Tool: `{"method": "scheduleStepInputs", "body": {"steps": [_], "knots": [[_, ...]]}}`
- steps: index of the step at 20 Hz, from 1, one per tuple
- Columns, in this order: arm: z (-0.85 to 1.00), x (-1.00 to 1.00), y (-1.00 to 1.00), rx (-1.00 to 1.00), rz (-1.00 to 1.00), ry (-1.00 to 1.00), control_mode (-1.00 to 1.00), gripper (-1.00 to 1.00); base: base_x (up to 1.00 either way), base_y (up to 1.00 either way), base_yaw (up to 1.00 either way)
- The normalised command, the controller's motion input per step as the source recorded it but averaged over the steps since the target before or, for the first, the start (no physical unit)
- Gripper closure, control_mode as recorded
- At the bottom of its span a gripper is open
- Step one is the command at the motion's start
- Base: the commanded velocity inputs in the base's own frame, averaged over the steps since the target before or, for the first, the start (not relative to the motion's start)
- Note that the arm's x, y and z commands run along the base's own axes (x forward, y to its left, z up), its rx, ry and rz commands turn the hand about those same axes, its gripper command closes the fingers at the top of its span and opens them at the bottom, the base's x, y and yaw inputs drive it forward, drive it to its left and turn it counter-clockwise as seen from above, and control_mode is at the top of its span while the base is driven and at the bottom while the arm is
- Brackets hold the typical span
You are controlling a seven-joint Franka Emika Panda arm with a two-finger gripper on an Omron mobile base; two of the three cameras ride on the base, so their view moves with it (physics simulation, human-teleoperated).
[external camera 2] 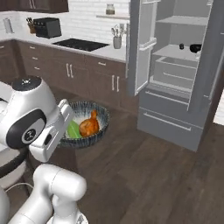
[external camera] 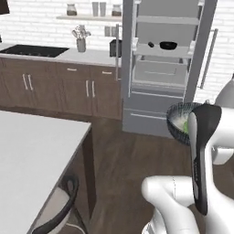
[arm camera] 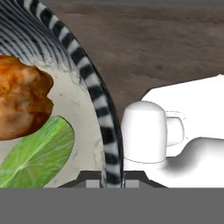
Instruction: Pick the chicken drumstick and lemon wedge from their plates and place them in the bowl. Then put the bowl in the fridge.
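A dark striped bowl [external camera 2: 99, 124] hangs above the brown wood floor [external camera 2: 144, 170], just beside the robot's white hand, with a chicken drumstick [external camera 2: 89, 124] and a green lemon wedge [external camera 2: 73, 130] lying side by side inside it. Behind it stands the grey fridge [external camera 2: 175, 65] with its door [external camera 2: 139, 48] swung open, 2 small dark items [external camera 2: 192, 47] on a shelf. Brown cabinets [external camera 2: 74, 72] run along the back wall under a pale counter with a black cooktop [external camera 2: 81, 44].

Bowl [external camera 2: 101, 124]: black-and-white striped rim and outer wall, pale marbled inner surface. Chicken drumstick [external camera 2: 89, 125]: golden-brown with orange-red patches. Lemon wedge [arm camera: 37, 156]: bright green flesh with lighter radial lines. Fridge [external camera: 169, 68]: grey body, pale shelves. Floor [external camera 2: 153, 175]: dark brown wood grain. Base cabinets [external camera: 59, 89]: brown wood. Wall [external camera: 36, 23]: white brick.
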Motion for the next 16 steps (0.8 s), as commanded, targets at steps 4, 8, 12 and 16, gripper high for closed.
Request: {"method": "scheduleStepInputs", "body": {"steps": [4, 8, 12, 16], "knots": [[0.0, 0.0, 0.0, 0.0, 0.0, 0.0, 1.0, 1.0, 0.96, 0.1, -0.49], [0.0, 0.0, 0.0, 0.0, 0.0, 0.0, 1.0, 1.0, 1.0, 0.17, -0.39], [0.0, 0.0, 0.0, 0.0, 0.0, 0.0, 1.0, 1.0, 1.0, -0.11, -0.12], [0.0, 0.0, 0.0, 0.0, 0.0, 0.0, 1.0, 1.0, 1.0, 0.03, -0.02]]}}
